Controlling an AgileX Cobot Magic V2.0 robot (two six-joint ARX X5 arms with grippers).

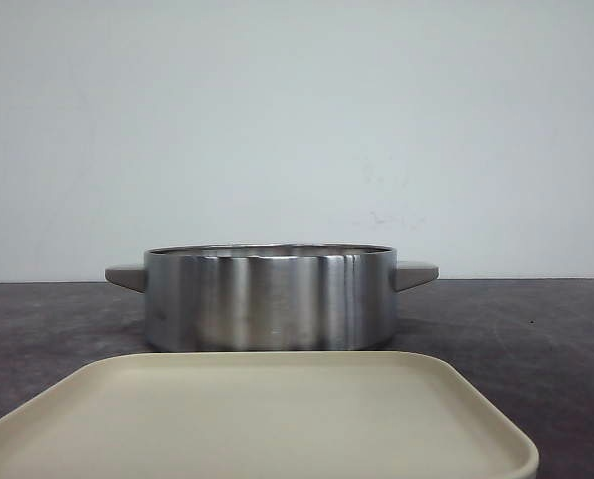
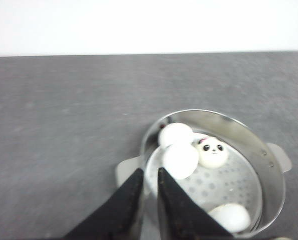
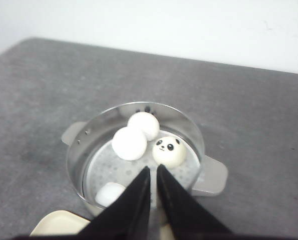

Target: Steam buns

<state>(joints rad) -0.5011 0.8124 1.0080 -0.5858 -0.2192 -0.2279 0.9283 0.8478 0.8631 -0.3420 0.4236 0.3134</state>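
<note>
Dark grey, faintly mottled tabletop point(image 1: 536, 329) ran back to a plain pale wall, and a stainless steamer pot point(image 1: 270, 299) with two stub handles stood near the middle of it. At the near edge lay a cream square plate point(image 1: 257, 419), bare on the part that showed, just in front of the pot.

All four buns point(image 3: 129, 143) were inside the pot on its perforated tray: two plain white domes touching each other toward one wall, a third point(image 3: 169, 151) with its panda face turned up just beside them, and a fourth point(image 2: 232, 217) well apart by the opposite wall. From the front view none of them could be seen over the rim.

The left gripper point(image 2: 149, 187) and the right gripper point(image 3: 153, 182) both hovered above the pot with their black fingers drawn narrow, only a slit between the tips, and nothing held in either.

By my judgement the loading was done, so the step in hand was to clear away cleanly: each arm should rise straight up before swinging outward, keeping its fingers off the rim and handles so the pot did not shift. If a lid was meant to follow, none was visible in these views.

No brand, label or writing could be read on the pot, the plate or the grippers.
</note>
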